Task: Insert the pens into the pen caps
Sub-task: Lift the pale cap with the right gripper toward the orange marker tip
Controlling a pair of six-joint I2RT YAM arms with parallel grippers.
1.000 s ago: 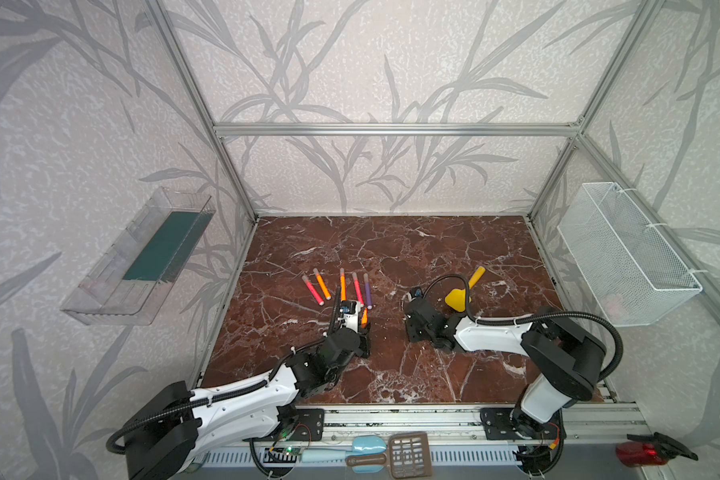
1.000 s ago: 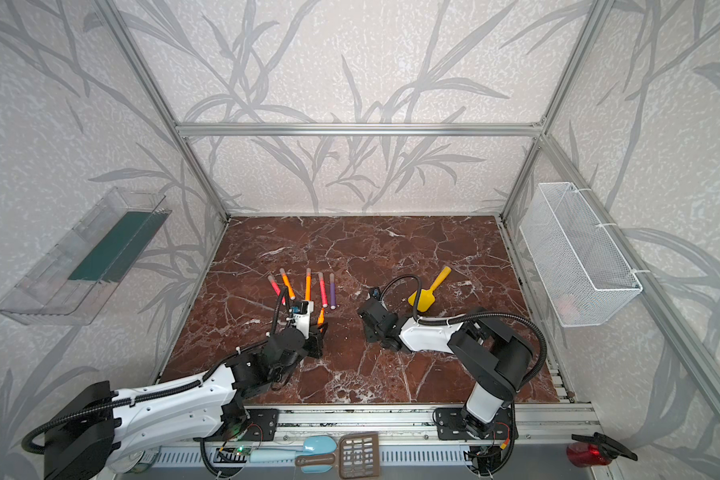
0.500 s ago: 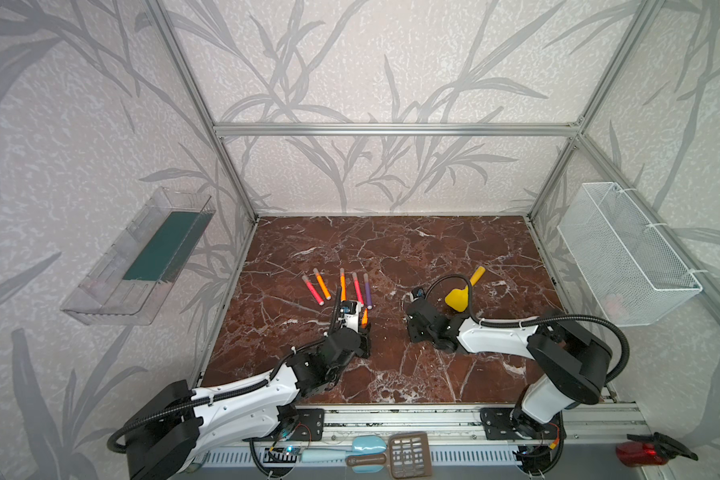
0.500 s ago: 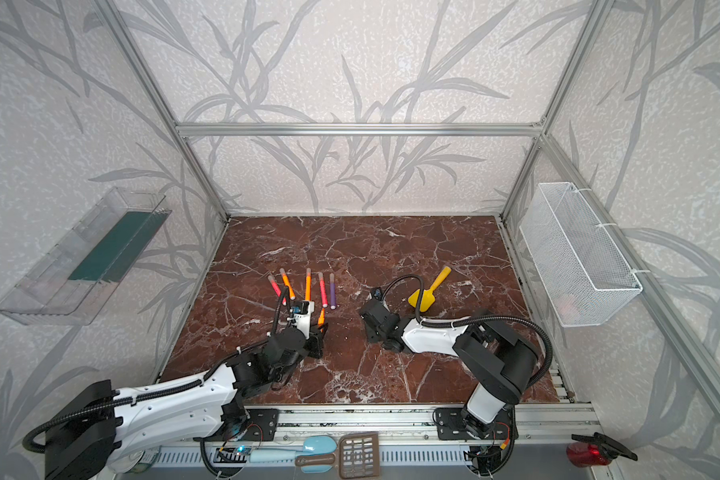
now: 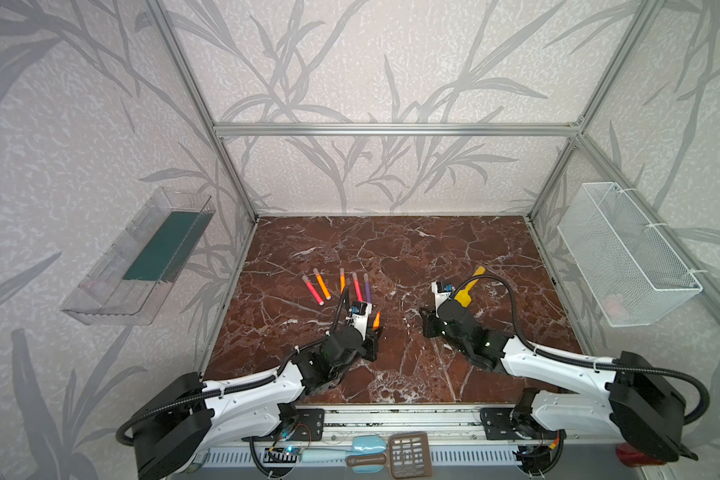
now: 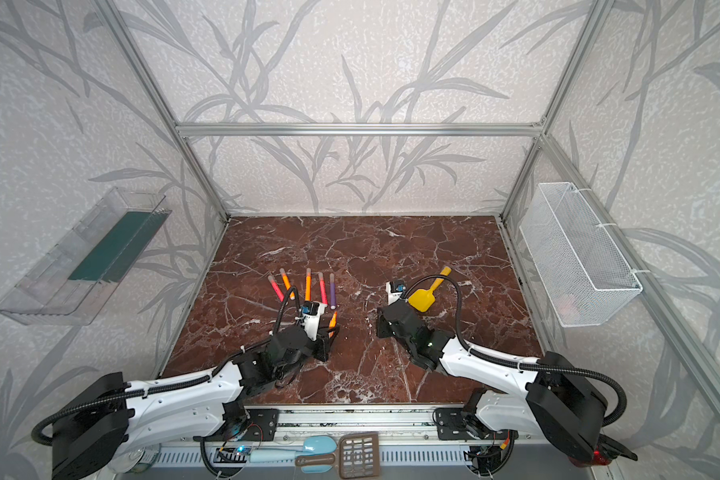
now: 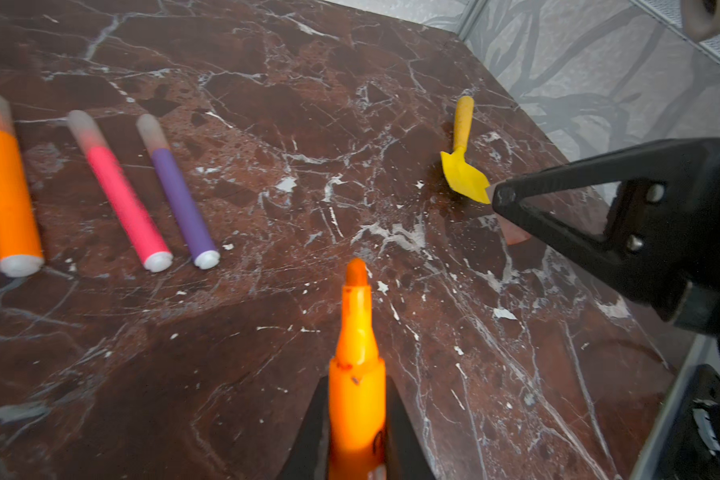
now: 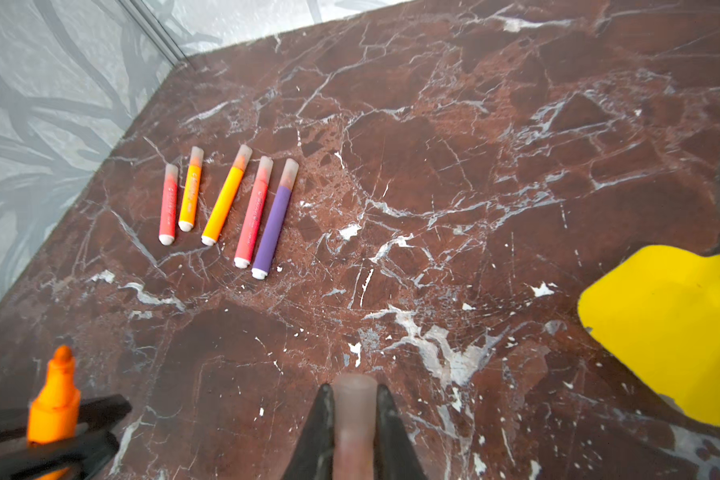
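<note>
Brown marble table [image 5: 391, 249] under both arms. Close by the right gripper [image 8: 353, 392], on its outer side, a yellow spatula [image 8: 661, 332], no part of the job. Ahead of the left gripper [image 7: 356, 415] and off to its outer side, a row of five pens [image 8: 224, 195], caps already on.

Clamped tight in the left gripper, the one uncapped orange pen [image 7: 355, 324], bare tip leading, long axis crosswise to the fingers. Pinched in the closed right gripper, a clear pen cap [image 8: 354, 419], likewise lying crosswise to its fingers.

Pen and cap well apart, side by side, pointing much the same way rather than tip to mouth. Probably calls for turning the wrists inward before closing the gap. Open end of the cap: not discernible.
</note>
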